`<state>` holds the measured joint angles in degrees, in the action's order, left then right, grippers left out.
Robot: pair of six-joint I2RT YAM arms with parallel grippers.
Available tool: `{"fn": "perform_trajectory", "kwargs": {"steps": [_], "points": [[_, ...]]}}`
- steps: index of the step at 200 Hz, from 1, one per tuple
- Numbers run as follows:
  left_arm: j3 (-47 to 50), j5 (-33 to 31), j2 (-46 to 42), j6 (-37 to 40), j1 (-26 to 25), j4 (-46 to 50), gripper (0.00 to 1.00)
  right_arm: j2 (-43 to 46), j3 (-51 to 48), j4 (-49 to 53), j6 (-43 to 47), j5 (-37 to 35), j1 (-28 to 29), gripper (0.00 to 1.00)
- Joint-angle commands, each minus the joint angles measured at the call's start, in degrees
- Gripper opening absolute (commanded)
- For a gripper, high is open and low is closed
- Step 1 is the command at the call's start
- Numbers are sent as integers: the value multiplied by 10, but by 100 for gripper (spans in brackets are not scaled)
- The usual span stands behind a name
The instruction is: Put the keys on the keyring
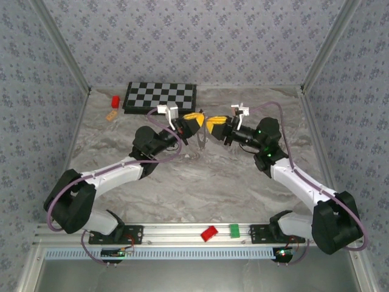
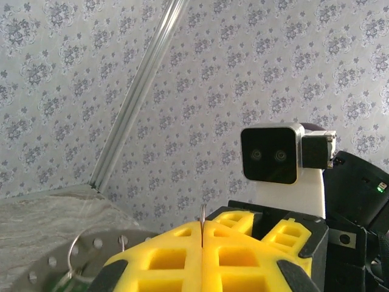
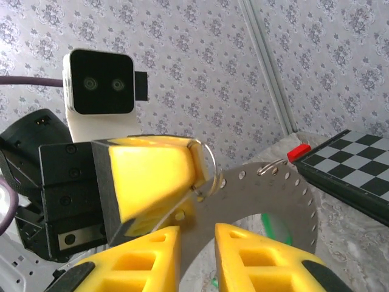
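The keyring, a flat grey ring with small holes round its rim, hangs upright between my two grippers above mid-table. My left gripper is shut on a thin wire loop that threads through one of the ring's holes. The right gripper faces it with its fingers a little apart; the ring's edge lies beyond the fingertips and daylight shows beside it. A second wire loop hangs from another hole. A bright green bit, apparently a key, shows through the ring's hollow.
A chessboard lies at the back left with a red block and a small orange piece beside it. A red block and a green block sit on the front rail. Walls close in on three sides.
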<state>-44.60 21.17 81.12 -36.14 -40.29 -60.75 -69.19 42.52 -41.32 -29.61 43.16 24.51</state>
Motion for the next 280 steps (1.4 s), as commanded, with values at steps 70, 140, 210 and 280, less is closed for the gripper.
{"fn": "perform_trajectory", "kwargs": {"steps": [70, 140, 210, 280], "points": [[-5, 8, -3, -9, -3, -56, 0, -52, 10, -149, -107, -2, -11, 19], [-1, 5, -1, -4, -3, -54, 0, -83, 11, -238, -167, 21, -18, 19], [2, -1, -1, 0, -4, -50, 0, -94, 8, -272, -186, 32, -19, 20], [-3, 17, 3, -4, -4, -47, 0, -109, 23, -260, -183, 46, -10, 15]]}}
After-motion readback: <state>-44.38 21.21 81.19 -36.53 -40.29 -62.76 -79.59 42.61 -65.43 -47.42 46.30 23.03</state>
